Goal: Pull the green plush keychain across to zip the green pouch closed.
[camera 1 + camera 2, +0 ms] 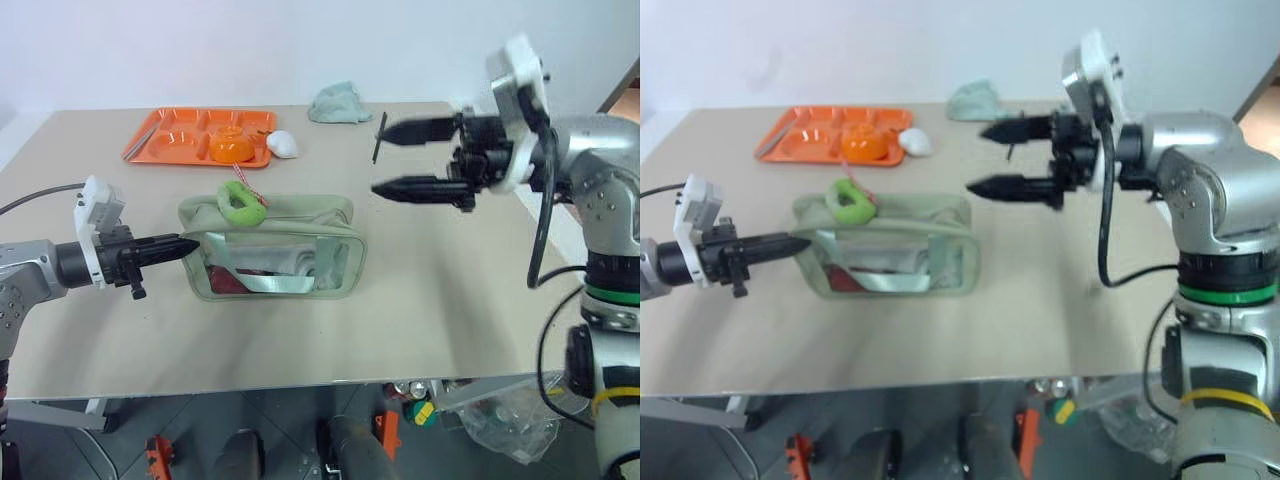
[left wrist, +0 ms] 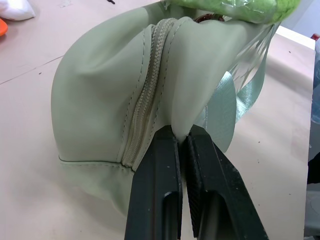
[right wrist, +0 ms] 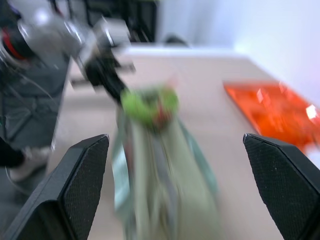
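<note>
The left gripper (image 1: pixel 190 245) comes in from nine o'clock. Its fingers (image 2: pixel 160 190) are pressed together on the end fabric of the green pouch (image 1: pixel 272 255), right beside the closed zipper (image 2: pixel 150 85), as the left wrist view shows. The pouch stands upright near the middle of the tabletop (image 1: pixel 450 300), with the clear panel facing the robot.

The green plush keychain (image 1: pixel 238 203) sits on the upper edge of the pouch, close to the end that the left gripper holds, at about eleven o'clock from the middle of the pouch. A thin reddish cord (image 1: pixel 262 198) goes out from it. From these views I cannot tell if the zipper is fully closed along the whole top.

At twelve o'clock on the tabletop there is an orange tray (image 1: pixel 175 140), then a white object (image 1: pixel 282 144) just beside it, then a pale teal cloth (image 1: pixel 338 103).

The right gripper (image 1: pixel 392 158) hangs in the air at about two o'clock from the pouch, well apart from it. Its fingers stand wide and hold nothing.

To do this step well, I think the left grip should not loosen, so the pouch does not slide. The right gripper should come down to the keychain, close on the plush body and not on the cord, then pull straight along the zipper line toward three o'clock. A pull upward may lift the pouch.
</note>
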Tool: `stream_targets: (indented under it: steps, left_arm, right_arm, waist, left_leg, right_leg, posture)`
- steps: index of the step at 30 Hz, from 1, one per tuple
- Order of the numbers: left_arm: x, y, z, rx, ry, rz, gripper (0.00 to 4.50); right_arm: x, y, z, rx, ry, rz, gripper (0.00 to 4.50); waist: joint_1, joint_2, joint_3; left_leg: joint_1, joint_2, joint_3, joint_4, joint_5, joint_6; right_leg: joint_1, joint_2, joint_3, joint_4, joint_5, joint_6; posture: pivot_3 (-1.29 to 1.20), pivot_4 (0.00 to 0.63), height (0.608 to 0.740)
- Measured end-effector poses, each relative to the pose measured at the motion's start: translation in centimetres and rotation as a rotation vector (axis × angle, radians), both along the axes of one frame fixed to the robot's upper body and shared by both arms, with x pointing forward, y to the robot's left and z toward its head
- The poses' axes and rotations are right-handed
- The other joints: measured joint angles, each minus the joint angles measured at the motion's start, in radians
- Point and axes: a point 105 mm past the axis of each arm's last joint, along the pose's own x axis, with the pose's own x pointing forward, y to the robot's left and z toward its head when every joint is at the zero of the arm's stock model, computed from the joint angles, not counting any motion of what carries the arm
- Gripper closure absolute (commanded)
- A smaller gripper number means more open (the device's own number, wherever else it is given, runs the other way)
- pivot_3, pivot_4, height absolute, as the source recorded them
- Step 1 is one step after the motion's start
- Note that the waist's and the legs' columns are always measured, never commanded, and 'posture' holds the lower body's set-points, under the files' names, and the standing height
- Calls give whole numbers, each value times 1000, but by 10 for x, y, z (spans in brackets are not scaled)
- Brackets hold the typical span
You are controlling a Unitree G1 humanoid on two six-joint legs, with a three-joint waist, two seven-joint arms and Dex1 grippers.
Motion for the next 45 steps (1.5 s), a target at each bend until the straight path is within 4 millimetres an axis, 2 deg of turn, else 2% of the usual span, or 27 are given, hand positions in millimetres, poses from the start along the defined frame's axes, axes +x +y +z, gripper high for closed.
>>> stream_targets:
  steps: [2, 4, 7, 12, 17, 23, 30, 38, 45]
  left_arm:
    - [0, -2, -1, -2, 1, -7, 4500]
    - [0, -3, -1, -4, 1, -10, 4500]
    - [1, -5, 0, -5, -4, -17, 4500]
    - [2, -5, 0, 1, -15, -18, 4500]
    - [3, -6, 0, -7, -16, -19, 4500]
    - [3, -7, -1, -11, -16, -20, 4500]
    - [2, -5, -1, -16, -17, -11, 4500]
    - [3, -5, -1, -18, -17, -8, 4500]
    - [3, -5, -1, -25, -15, -9, 4500]
  right_arm:
    - [-10, 20, -6, -18, 6, 67, 47]
    - [-14, 32, -10, -29, 24, 98, 47]
    - [-15, 49, -12, -45, 25, 115, 47]
    - [-8, 78, -35, -124, 32, 112, 47]
    - [-8, 100, -26, -115, -23, 130, 47]
    - [0, 107, -36, -156, -67, 103, 47]
    - [21, 108, -66, -244, -108, 18, 47]
    - [25, 111, -66, -234, -114, 9, 47]
    - [26, 109, -58, -209, -107, 0, 47]
  waist:
    - [2, 0, 0]
    - [6, 0, 0]
    - [5, 0, 0]
    - [4, 0, 0]
    - [5, -1, -1]
    - [6, -1, -1]
    - [4, -1, 0]
    - [3, -1, -1]
    - [3, -1, -1]
  left_leg:
    - [-1, 0, -1, 0, 0, 0]
    - [-2, -1, -1, 0, 0, 0]
    - [-2, -3, 0, 0, 0, 0]
    - [-2, -3, -1, 1, 0, 0]
    - [-2, -3, -2, 1, 0, 0]
    - [-3, -4, -2, 1, 0, 0]
    - [-2, -3, -3, 1, 0, 0]
    - [-3, -3, -3, 1, 0, 0]
    - [-3, -3, -3, 1, 0, 0]
  right_leg:
    - [0, 0, 0, 0, 0, 0]
    - [0, -2, -1, 0, 0, 0]
    - [0, -4, 0, -1, 0, 0]
    - [0, -4, -1, 0, 0, 0]
    - [0, -4, -2, 0, 0, 0]
    - [0, -5, -2, 0, 0, 0]
    - [0, -4, -2, 0, 0, 0]
    - [0, -4, -2, 0, 0, 0]
    - [0, -4, -2, 0, 0, 0]
  posture:
    - [0, 150, 740]
    - [0, 150, 740]
    - [0, 150, 740]
    - [0, 150, 740]
    - [0, 150, 740]
    - [0, 150, 740]
    - [0, 150, 740]
    - [0, 150, 740]
    - [0, 150, 740]
